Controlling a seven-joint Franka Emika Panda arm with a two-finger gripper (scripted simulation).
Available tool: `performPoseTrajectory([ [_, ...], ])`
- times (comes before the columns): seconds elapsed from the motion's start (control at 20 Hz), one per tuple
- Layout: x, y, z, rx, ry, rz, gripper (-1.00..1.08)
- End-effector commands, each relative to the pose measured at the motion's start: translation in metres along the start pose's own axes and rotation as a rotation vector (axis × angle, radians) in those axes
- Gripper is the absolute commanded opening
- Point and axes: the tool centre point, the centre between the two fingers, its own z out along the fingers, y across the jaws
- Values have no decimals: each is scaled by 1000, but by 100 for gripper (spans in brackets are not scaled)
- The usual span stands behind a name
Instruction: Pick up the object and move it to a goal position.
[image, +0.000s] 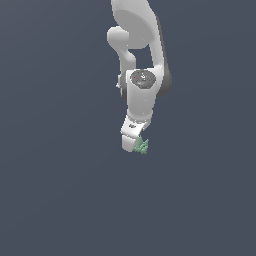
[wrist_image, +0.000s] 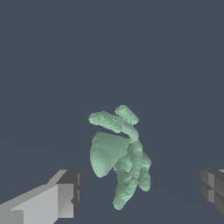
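The object (wrist_image: 117, 153) is a small pale green lump with lobed, jagged projections. In the wrist view it lies between my two fingers, one finger (wrist_image: 61, 197) on one side and the other finger (wrist_image: 213, 188) at the frame's edge, and neither touches it. My gripper (wrist_image: 140, 192) is open, with a wide gap on both sides of the lump. In the exterior view the white gripper (image: 133, 144) points down from the arm, and the green object (image: 142, 146) shows just at its tip, on the exterior view's right side of it.
A plain dark blue-grey surface (image: 60, 200) fills both views. The white arm (image: 140, 60) rises from the gripper toward the top of the exterior view. No other objects or edges are visible.
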Motion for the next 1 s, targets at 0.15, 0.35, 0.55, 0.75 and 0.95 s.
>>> performPoseTrajectory([
  [0.15, 2, -5, 4, 3, 0, -139, 100],
  [0.35, 3, -7, 6, 4, 0, -210, 100],
  [0.55, 3, -9, 7, 5, 1, -257, 100],
  [0.75, 4, -10, 7, 6, 1, -281, 100],
  [0.95, 4, -10, 8, 6, 1, -279, 100],
])
